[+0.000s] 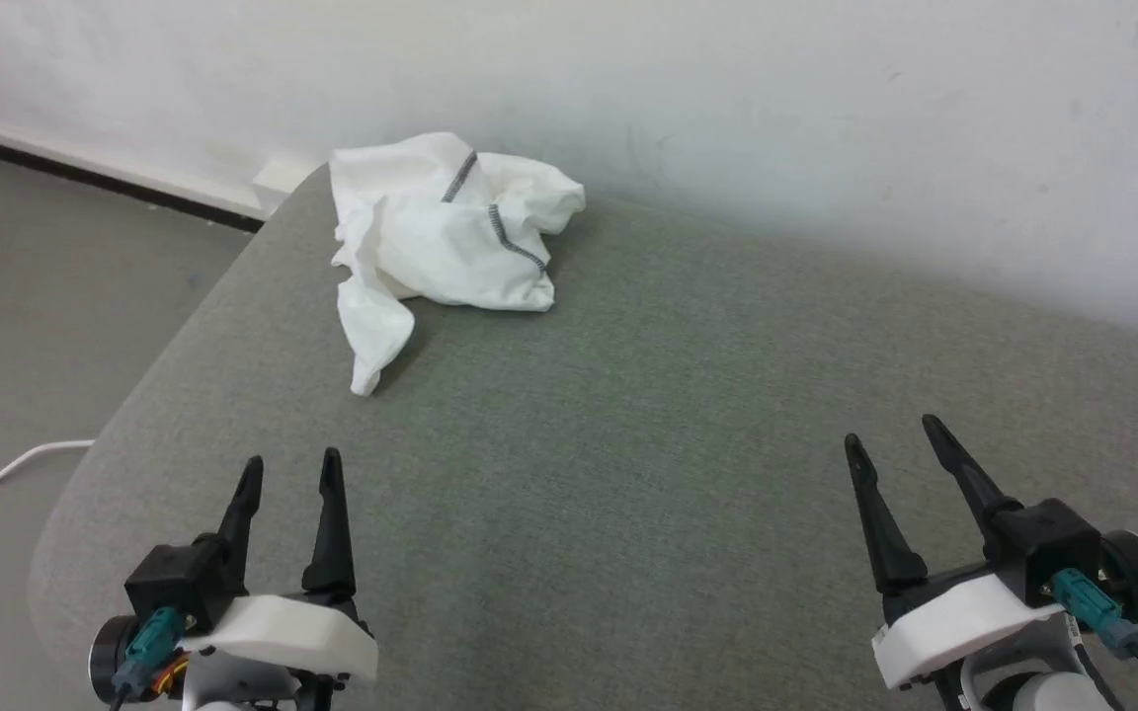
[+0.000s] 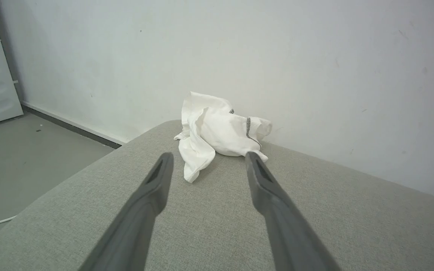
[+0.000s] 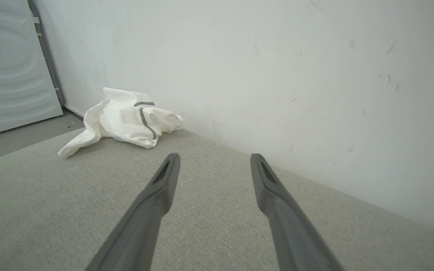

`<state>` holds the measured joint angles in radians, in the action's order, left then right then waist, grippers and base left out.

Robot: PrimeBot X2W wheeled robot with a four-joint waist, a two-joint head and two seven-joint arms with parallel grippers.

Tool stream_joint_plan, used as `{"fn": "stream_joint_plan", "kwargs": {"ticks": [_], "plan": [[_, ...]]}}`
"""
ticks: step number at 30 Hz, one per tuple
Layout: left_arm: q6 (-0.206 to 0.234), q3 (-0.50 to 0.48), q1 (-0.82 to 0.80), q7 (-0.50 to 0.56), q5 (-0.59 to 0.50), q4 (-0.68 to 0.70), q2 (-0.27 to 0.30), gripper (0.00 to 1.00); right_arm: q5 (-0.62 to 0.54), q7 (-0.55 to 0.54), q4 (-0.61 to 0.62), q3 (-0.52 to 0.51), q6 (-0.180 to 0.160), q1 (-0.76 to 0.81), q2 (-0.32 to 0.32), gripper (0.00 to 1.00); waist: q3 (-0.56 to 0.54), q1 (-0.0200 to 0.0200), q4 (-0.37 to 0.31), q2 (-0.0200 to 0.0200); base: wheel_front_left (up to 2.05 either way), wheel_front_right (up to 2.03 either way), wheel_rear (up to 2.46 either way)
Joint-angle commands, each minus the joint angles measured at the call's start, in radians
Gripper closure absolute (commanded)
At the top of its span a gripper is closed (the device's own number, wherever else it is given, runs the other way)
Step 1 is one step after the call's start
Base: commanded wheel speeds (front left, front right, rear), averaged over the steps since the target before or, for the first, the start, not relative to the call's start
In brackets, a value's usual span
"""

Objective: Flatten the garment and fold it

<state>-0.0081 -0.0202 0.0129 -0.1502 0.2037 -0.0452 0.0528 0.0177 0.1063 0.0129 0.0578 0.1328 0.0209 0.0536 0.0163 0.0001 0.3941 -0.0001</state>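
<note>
At 11 o'clock in head view we log garment [image 1: 441,237] crumpled on grey cushion [image 1: 628,444]; left gripper [image 1: 292,459] at 7, right gripper [image 1: 891,431] at 5, both spread, empty, likely pre-reach. Left wrist: garment [image 2: 217,131] at 12. Right wrist: garment [image 3: 123,120] at 10, well apart.

The left gripper [image 1: 292,456] sits at the lower left of the head view. Its two dark fingers [image 1: 330,513] are spread apart, empty and pointing forward. The right gripper [image 1: 890,429] sits at the lower right, its fingers also parted and empty, leaning slightly leftward. Both seem to hang free, though their height is hard to judge.
</note>
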Motion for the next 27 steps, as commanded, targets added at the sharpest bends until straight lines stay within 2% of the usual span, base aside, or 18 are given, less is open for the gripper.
{"fn": "stream_joint_plan", "kwargs": {"ticks": [1, 10, 15, 18, 22, 27], "plan": [[0.001, 0.003, -0.018, -0.009, 0.015, 0.000, -0.002, 0.00, -0.007, 0.005, 0.005, 0.002, -0.001, -0.007, -0.002, 0.00, 0.011, -0.0001, 0.015, 0.0000, -0.07, -0.07, -0.07], [0.002, -0.016, -0.134, -0.027, 0.033, 0.031, -0.002, 0.00, -0.037, -0.014, 0.037, 0.031, -0.001, -0.040, -0.002, 0.00, 0.085, -0.0001, 0.029, 0.0000, -0.01, -0.01, -0.01], [0.005, -0.042, -0.285, -0.038, 0.042, 0.071, -0.002, 0.00, -0.065, -0.040, 0.066, 0.063, -0.001, -0.085, 0.010, 0.00, 0.175, -0.0001, -0.001, 0.0000, 0.00, 0.00, 0.00], [-0.010, -0.069, -0.384, -0.044, 0.033, 0.071, -0.002, 0.00, -0.066, -0.052, 0.086, 0.074, -0.002, -0.115, 0.028, 0.00, 0.234, -0.0001, -0.027, 0.0000, 0.00, 0.00, 0.00], [-0.046, -0.108, -0.528, -0.052, 0.014, 0.008, 0.011, 0.00, -0.064, -0.059, 0.106, 0.077, -0.002, -0.143, 0.048, 0.00, 0.296, -0.0001, -0.055, 0.0000, 0.00, 0.00, 0.00], [-0.081, -0.106, -0.707, -0.050, 0.022, -0.182, 0.078, 0.00, -0.059, -0.052, 0.116, 0.082, -0.002, -0.169, 0.058, 0.00, 0.351, -0.0001, -0.085, 0.0000, 0.00, 0.00, 0.00]]}}
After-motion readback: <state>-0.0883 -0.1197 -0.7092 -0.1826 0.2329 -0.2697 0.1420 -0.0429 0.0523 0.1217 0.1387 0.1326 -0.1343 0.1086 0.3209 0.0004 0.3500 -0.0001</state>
